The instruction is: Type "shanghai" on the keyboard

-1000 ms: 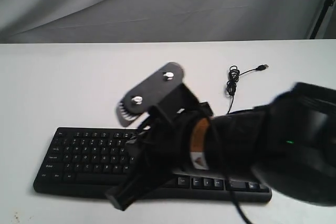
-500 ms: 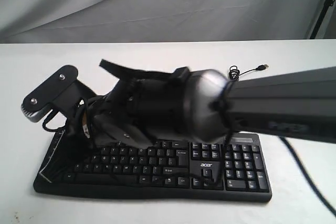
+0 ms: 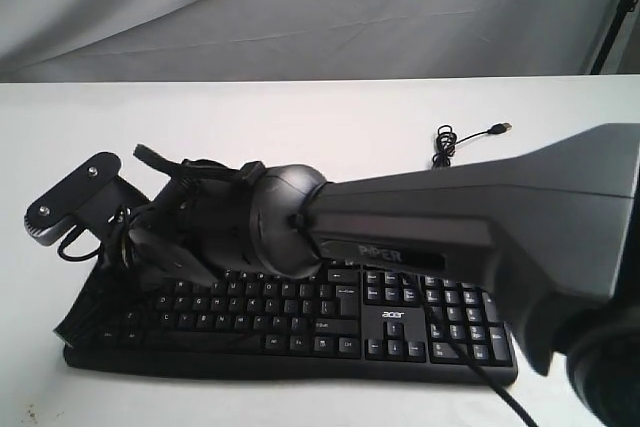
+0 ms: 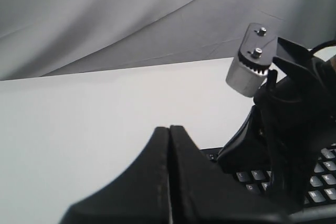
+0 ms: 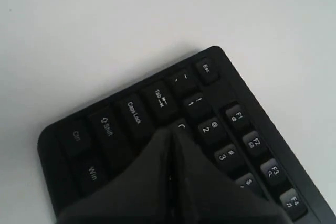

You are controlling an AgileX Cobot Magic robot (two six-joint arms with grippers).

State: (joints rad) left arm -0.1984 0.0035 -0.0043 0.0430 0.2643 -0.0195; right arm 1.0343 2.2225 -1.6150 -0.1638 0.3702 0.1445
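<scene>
The black keyboard (image 3: 400, 322) with its white "acer" logo lies across the front of the white table. My right arm reaches across it to its left end. The right gripper (image 5: 173, 129) is shut with nothing in it, its tip down among the keys beside Tab and Caps Lock, right by the Q key. In the exterior view its fingers (image 3: 85, 302) sit over the keyboard's left edge. My left gripper (image 4: 169, 128) is shut and empty, standing off the keyboard's (image 4: 252, 177) left end; I cannot make it out in the exterior view.
The thin black USB cable (image 3: 445, 142) is coiled on the table behind the keyboard, plug pointing right. The right arm's bulky body (image 3: 420, 227) covers the keyboard's back edge and top row. Grey cloth hangs behind the white table (image 3: 300, 117).
The right arm has swung left along the keyboard, from its middle to its left end. The number pad and the logo have come into view.
</scene>
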